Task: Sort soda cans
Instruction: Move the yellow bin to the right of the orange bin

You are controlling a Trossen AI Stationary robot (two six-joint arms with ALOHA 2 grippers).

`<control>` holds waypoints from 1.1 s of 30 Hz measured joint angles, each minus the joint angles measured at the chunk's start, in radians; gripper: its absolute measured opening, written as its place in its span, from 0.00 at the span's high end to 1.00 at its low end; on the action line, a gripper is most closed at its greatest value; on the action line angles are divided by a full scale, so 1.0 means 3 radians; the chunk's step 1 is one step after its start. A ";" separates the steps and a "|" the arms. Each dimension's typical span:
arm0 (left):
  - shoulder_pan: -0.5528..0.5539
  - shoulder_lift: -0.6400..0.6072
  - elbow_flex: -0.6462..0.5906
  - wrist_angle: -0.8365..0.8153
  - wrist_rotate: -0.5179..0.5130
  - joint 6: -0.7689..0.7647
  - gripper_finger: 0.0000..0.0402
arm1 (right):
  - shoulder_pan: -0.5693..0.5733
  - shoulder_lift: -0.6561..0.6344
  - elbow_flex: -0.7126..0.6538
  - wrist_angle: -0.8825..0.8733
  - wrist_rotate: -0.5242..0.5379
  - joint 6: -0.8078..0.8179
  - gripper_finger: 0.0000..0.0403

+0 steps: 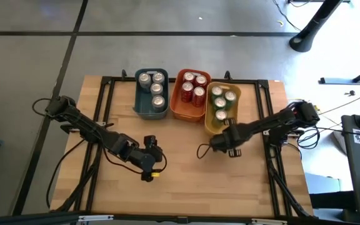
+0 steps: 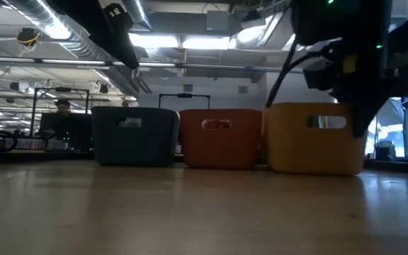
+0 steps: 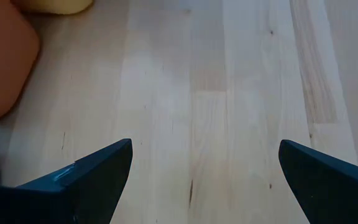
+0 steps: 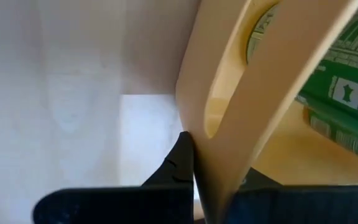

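Observation:
The soda cans stand upright in three bins at the table's far side: silver cans [image 1: 152, 87] in the blue-grey bin [image 1: 137, 105], red cans [image 1: 194, 86] in the orange bin [image 1: 175, 105], green cans [image 1: 221, 100] in the yellow bin [image 1: 209, 122]. My left gripper [image 1: 150, 144] [image 3: 205, 149] hovers open over bare wood at mid-table, empty. My right gripper [image 1: 226, 130] [image 4: 219, 171] is at the yellow bin's near end, shut on its wall. A green can [image 4: 347, 74] shows through the bin's handle slot. My right gripper has the yellow bin's near end wall [image 4: 222, 112], beside the handle slot, between its two fingers. One finger [image 4: 182, 158] lies against the wall's outer face and the other stands on the inner side. The bin's base rests on the table [image 2: 310, 170].
The three bins [image 2: 218, 138] stand side by side, touching or nearly so, in front of a black frame rail [image 1: 186, 80]. Bare wood [image 1: 186, 181] stretches from the bins to the near edge. A loose cable [image 1: 200, 151] loops beside my right gripper. A person sits far behind the table [image 2: 62, 110].

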 joint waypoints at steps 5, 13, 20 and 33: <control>0.0000 0.0000 0.0000 0.0000 0.0001 0.0060 0.03 | -0.0279 0.0001 -0.0001 -0.0020 0.0063 -0.0363 0.98; 0.0000 0.0000 0.0000 0.0000 0.0001 0.0098 0.03 | -0.0711 0.0004 -0.0004 0.0033 0.0151 -0.0878 0.98; 0.0000 0.0000 0.0000 -0.0001 0.0001 0.0158 0.03 | -0.0831 0.0004 -0.0008 0.0206 0.0273 -0.1418 0.98; 0.0022 0.0000 0.0000 -0.0001 -0.0008 0.0157 0.03 | -0.1067 0.0006 0.0009 0.0445 0.0050 -0.1359 0.98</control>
